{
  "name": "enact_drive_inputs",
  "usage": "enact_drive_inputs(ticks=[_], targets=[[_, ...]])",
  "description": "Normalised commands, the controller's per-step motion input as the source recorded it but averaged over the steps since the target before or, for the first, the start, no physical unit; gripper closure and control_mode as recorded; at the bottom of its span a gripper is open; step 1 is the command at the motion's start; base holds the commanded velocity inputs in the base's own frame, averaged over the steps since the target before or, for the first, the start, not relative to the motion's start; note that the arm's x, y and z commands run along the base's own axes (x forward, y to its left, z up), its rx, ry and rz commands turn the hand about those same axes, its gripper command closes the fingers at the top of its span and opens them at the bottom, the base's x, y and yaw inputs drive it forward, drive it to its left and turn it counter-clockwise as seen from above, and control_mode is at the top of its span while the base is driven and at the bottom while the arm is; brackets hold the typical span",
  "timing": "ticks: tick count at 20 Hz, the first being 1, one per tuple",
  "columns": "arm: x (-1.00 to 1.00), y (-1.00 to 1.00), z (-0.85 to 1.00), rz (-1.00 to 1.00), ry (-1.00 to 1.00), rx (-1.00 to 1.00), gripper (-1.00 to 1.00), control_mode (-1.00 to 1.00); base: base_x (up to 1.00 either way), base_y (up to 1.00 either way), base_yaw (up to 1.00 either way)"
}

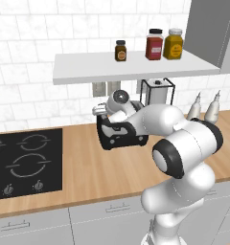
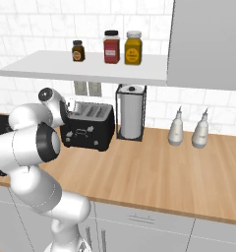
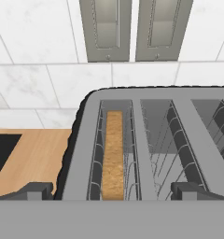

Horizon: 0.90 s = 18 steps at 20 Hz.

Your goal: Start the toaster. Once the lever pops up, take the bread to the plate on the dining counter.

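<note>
End effector [image 3: 112,190] spread wide above the toaster [image 2: 88,127], holding nothing.
Bread [image 3: 114,154] stands in the leftmost slot; neighbouring slots gape. From the right, bare desk [image 2: 154,167] lies before the toaster; a paper roll [image 2: 131,118] stands just beside it.

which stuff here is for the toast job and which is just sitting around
For the job:
toaster
bread in the toaster's end slot
tool, open above it

Just there:
paper towel holder
three spice jars
two white bottles
cooktop
</note>
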Motion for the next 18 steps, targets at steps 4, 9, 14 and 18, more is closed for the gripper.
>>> enact_drive_inputs(ticks=[4,9,14,18], targets=[[0.00,0.00,0.00,0.00,0.00,0.00,-1.00,-1.00,0.00,0.00,0.00],[0.00,0.00,0.00,0.00,0.00,0.00,-1.00,-1.00,0.00,0.00,0.00],[0.00,0.00,0.00,0.00,0.00,0.00,-1.00,-1.00,0.00,0.00,0.00],[0.00,0.00,0.00,0.00,0.00,0.00,-1.00,-1.00,0.00,0.00,0.00]])
